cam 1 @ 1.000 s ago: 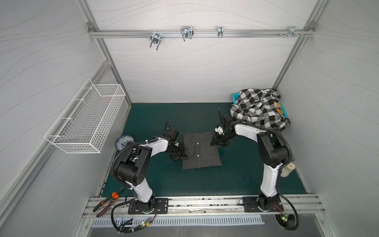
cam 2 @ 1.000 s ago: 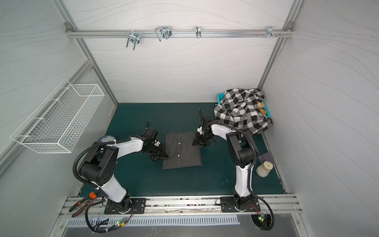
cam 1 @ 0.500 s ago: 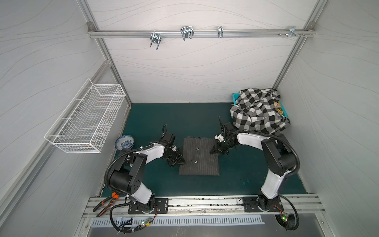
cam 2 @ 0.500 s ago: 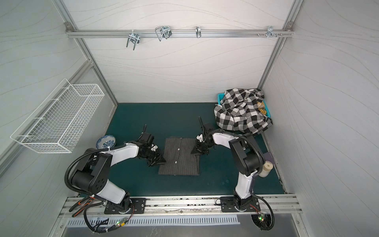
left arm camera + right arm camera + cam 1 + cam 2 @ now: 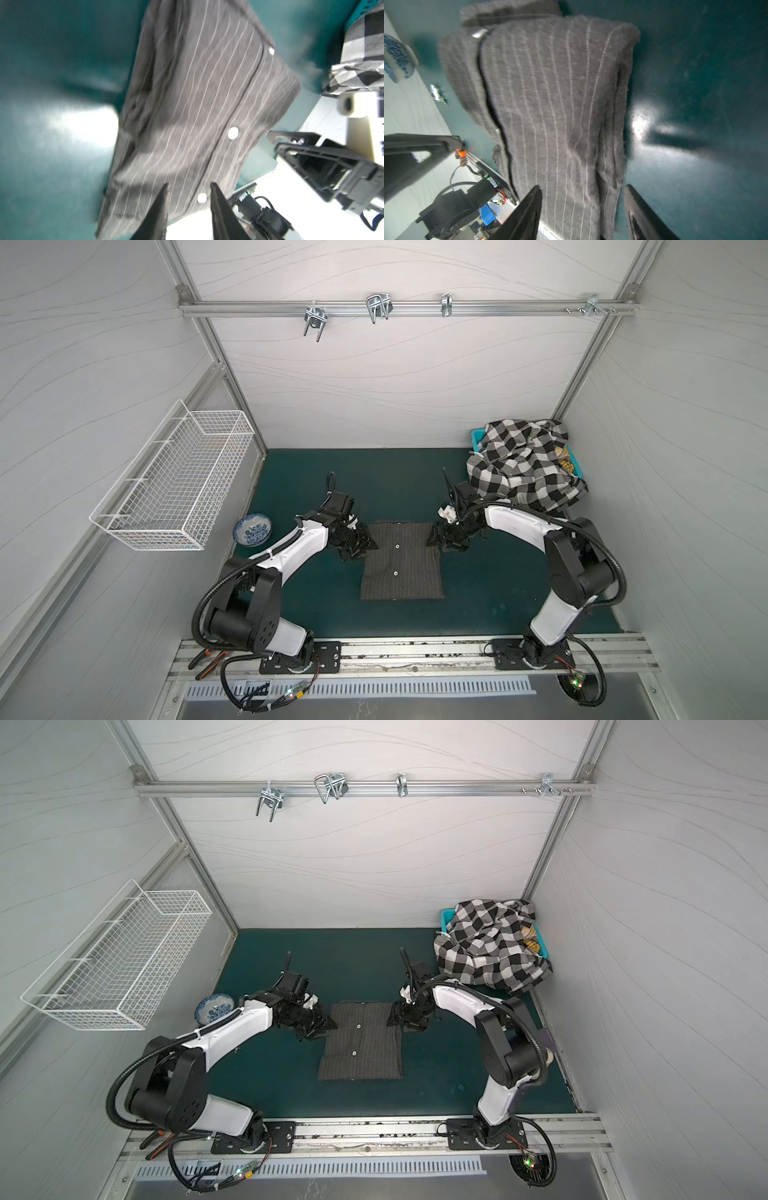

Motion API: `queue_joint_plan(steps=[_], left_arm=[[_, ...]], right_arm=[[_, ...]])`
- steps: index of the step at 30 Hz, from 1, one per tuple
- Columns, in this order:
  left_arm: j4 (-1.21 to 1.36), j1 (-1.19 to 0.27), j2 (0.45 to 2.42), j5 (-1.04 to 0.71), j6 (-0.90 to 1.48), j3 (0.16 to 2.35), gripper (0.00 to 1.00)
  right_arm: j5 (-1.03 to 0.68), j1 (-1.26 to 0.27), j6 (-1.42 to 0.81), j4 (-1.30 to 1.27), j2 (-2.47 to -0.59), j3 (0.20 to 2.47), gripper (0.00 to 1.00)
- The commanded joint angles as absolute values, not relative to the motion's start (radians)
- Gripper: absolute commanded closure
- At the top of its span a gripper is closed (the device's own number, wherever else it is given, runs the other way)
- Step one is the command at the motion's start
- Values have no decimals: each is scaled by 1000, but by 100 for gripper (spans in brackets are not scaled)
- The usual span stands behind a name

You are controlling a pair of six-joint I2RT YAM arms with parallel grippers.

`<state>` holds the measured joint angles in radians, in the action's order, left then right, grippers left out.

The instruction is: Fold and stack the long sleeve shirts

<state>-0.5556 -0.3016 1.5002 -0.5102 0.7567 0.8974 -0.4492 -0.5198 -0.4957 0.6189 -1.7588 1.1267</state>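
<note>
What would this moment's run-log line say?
striped shirt: folded flat | checked shirt: heaped on basket | left fingers: apart | right fingers: apart, around striped shirt's edge

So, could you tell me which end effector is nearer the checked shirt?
Right. The right end effector is near the checked shirt; the left end effector lies beyond the striped shirt.

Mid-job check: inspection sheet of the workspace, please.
Surface: teal mat, no spill seen.
Job's things: pinstriped shirt folded flat mid-mat; checked shirt heaped over teal basket, unfolded.
Clutter: patterned bowl at mat's left edge; pliers on front rail.
Grippers: left gripper and right gripper flank the pinstriped shirt, jaws open.
Cables: black hoses loop along both arms; loose wires below front rail.
Surroundings: wire basket on left wall; hooks on overhead rail.
</note>
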Motion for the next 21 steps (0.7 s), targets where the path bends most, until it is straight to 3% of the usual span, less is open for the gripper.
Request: queue_joint_plan(steps=[1, 4, 8, 14, 21], left_arm=[[-549, -296, 1595, -471, 723, 924, 71], [-515, -296, 1640, -459, 729, 908, 73], [-464, -296, 1675, -467, 738, 871, 73], [-458, -296, 1681, -473, 738, 859, 74], [-477, -296, 1660, -473, 734, 868, 75]], right_arm=[[-475, -527, -473, 597, -1816, 1148, 39], [-491, -533, -487, 576, -1842, 1150, 44], [-482, -564, -495, 561, -1856, 1153, 60], [-320, -589, -469, 681, -1867, 1197, 41], [-223, -591, -479, 751, -1804, 1228, 41]])
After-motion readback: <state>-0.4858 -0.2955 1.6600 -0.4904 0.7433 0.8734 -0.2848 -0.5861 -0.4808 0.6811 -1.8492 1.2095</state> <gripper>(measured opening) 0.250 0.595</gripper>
